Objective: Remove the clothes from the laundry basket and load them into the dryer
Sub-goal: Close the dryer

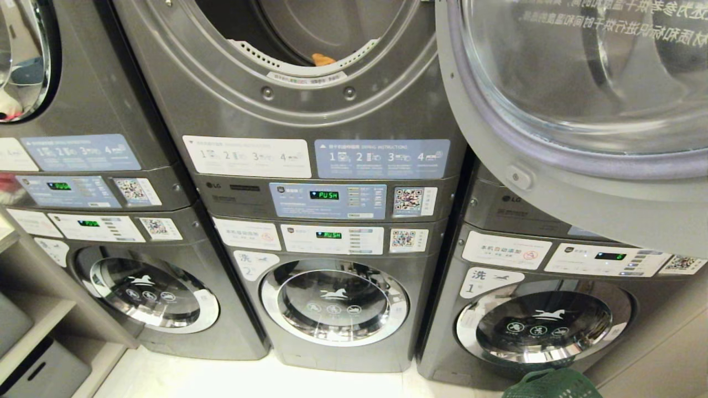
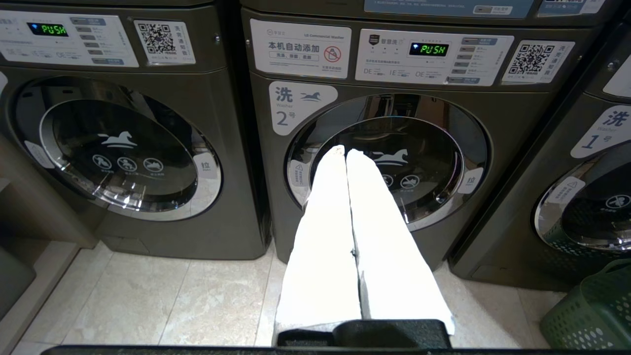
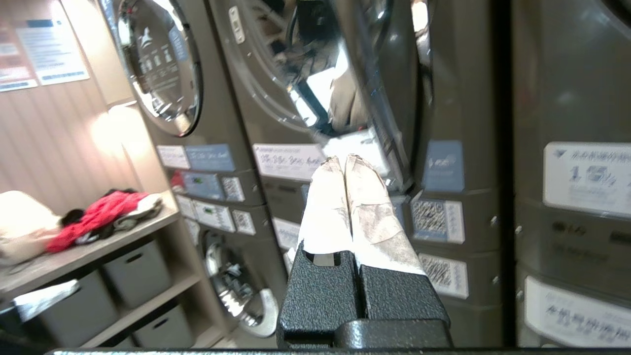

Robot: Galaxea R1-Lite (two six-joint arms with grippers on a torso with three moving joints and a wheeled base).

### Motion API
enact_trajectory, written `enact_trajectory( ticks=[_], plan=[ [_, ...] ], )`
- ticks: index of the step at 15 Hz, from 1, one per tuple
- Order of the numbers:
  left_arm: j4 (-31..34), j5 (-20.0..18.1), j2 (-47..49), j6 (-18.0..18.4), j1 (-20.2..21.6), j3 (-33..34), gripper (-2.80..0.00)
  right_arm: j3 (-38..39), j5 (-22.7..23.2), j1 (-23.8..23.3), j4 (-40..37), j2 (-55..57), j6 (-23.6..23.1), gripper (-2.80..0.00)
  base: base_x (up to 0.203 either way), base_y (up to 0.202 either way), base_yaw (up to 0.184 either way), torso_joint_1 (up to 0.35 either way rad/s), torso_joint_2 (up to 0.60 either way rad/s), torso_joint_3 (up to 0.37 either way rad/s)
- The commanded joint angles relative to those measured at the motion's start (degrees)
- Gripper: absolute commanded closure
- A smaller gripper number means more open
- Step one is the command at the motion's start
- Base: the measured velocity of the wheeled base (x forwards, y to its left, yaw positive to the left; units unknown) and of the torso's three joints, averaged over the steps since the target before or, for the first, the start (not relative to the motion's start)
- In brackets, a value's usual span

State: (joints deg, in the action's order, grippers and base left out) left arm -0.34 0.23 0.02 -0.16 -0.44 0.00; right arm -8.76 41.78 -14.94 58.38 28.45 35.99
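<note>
Right wrist view | right pincer point(image 3: 343, 160) closed, empty | left pincer point(image 2: 345, 152) closed, empty

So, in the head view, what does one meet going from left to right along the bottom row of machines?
Shelf unit with grey bins → left washer door → washer number 2 door → washer number 1 door → green laundry basket in front of it, at the lower edge.
</note>
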Motion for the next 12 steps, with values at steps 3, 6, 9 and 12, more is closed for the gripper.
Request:
enact_trajectory(
  ticks=[3, 6, 9, 12],
  plan=[
    [-0.02, 0.04, -0.11, -0.02, 0.00, 0.00, 0.00, -2.05, 2.84, 2.53, -11.13, -10.52, 0.21, 0.00, 0.000, 0.000, 0.000, 0.000, 0.00, 0.000],
    [-0.02, 0.04, -0.11, -0.02, 0.00, 0.00, 0.00, -4.95, 0.80, 3.04, -23.36, -12.36, -2.48, 0.00, 0.000, 0.000, 0.000, 0.000, 0.00, 0.000],
    [-0.02, 0.04, -0.11, -0.02, 0.00, 0.00, 0.00, -7.58, -13.57, 3.04, -36.53, -10.72, -10.34, 0.00, 0.000, 0.000, 0.000, 0.000, 0.00, 0.000],
    [-0.02, 0.04, -0.11, -0.02, 0.00, 0.00, 0.00, -9.57, -18.12, 3.02, -36.35, -5.13, -11.88, 0.00, 0.000, 0.000, 0.000, 0.000, 0.00, 0.000]
  ],
)
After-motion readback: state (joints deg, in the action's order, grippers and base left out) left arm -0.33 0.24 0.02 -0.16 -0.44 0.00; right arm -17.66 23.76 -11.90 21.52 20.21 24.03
